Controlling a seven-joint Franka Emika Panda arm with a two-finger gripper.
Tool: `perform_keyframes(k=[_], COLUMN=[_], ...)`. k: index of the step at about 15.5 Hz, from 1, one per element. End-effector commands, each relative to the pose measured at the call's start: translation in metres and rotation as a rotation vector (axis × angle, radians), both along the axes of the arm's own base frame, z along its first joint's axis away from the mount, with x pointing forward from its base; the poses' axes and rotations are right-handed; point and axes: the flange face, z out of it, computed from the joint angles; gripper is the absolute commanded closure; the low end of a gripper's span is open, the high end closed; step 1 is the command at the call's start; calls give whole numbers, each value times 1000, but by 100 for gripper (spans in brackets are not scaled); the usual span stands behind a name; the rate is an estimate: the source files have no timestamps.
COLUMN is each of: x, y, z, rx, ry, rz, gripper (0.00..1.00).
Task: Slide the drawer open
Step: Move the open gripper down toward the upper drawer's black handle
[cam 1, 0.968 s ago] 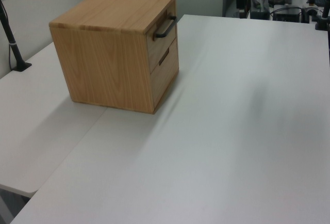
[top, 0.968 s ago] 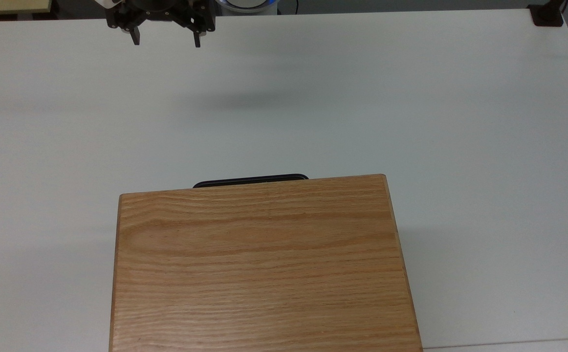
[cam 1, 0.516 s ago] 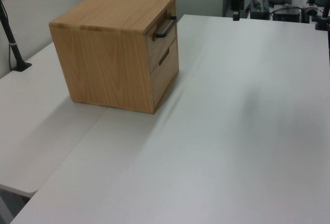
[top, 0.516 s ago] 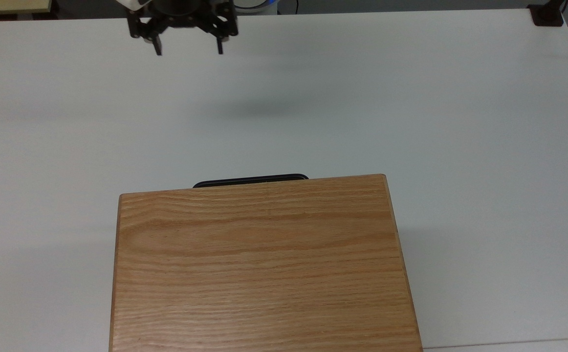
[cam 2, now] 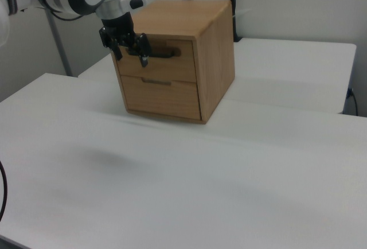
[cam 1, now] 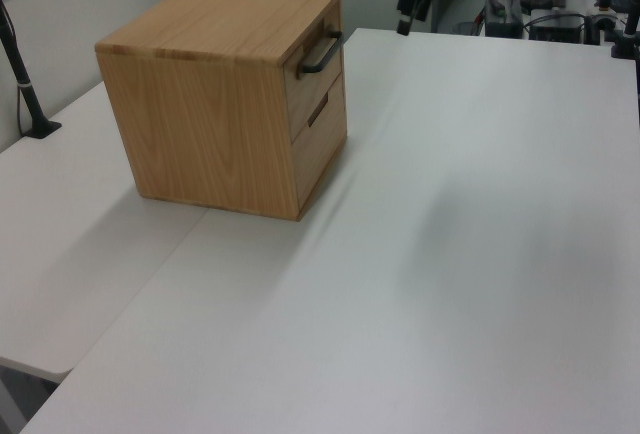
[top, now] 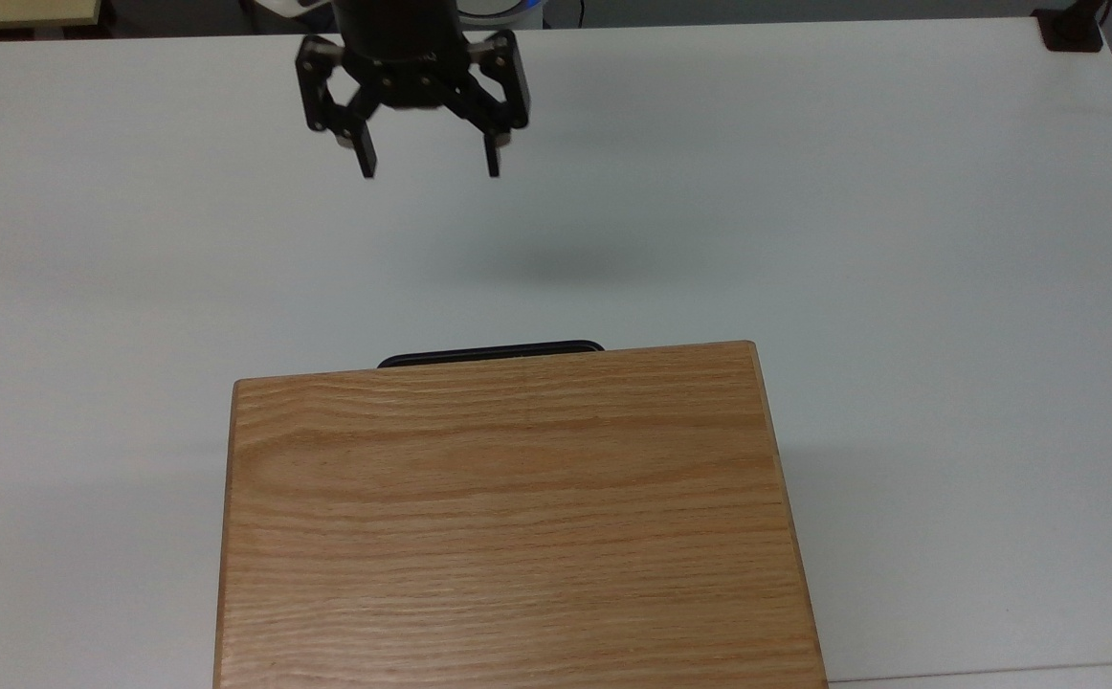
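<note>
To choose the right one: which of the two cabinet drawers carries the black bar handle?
The upper drawer; the lower drawer shows just a thin dark slot.

Table: broad white tabletop (top: 805, 191), matte, with a seam where a second white desk (cam 1: 60, 254) butts against it in the left view.
Walls: pale grey partition panels (cam 2: 298, 2) behind the desks.
Clutter: black clamp post (cam 1: 22, 79) at the left view's left; cables and dark equipment (cam 1: 560, 4) beyond the far edge.
Light: soft, even, faint shadows.
</note>
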Motion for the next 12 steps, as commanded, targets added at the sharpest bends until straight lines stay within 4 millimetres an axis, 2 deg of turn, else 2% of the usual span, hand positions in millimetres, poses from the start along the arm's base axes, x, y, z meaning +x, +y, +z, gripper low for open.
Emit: perform_keyframes(k=[1, 3, 4, 6, 8, 10, 12], x=[10, 10, 11, 16, 21, 32, 48], y=[17, 15, 14, 12, 20, 33, 62], z=[-15, -14, -16, -11, -3, -17, -41], rx=[-106, -222, -266, -357, -411, -546, -659], ry=[-54, -60, -55, -80, -143, -129, -159], rz=[370, 648, 718, 740, 759, 851, 927], gripper=[0, 0, 0, 0, 0, 1, 13])
